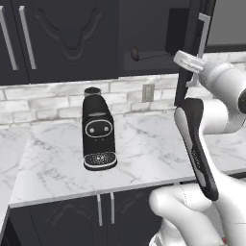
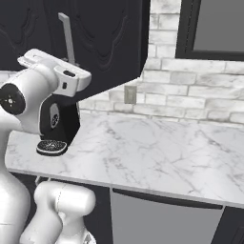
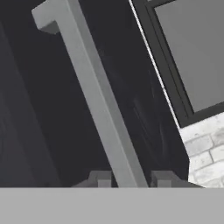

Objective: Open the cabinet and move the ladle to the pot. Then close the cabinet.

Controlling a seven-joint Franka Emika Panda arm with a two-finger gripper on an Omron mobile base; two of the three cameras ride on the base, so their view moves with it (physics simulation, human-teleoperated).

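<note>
1. Gripper (image 3: 129,179) is right up at the cabinet door's long silver handle (image 3: 94,100), one fingertip on each side of the bar. Can't honestly tell if it's squeezing the bar or has let go, the tips are barely poking into the hand view.
2. That door (image 2: 109,38) of the tall black cabinet (image 1: 67,33) is swung out toward the room, carved panel facing right, with the handle standing up near its free edge.
3. Inside the opened cabinet, the ladle (image 1: 149,55) lies on the shelf: round bowl to the left, thin handle running right. So it hasn't gone anywhere yet.
4. Left of the opening, the other carved doors are closed, silver bars upright.
5. Down on the marble counter (image 1: 144,153) there's a black coffee machine (image 1: 98,132), standing a bit left of the open door and well clear of the arm.
6. Behind it, a pale brick wall with an outlet (image 1: 148,92); far right there's a dark-framed window (image 2: 217,28).
</note>
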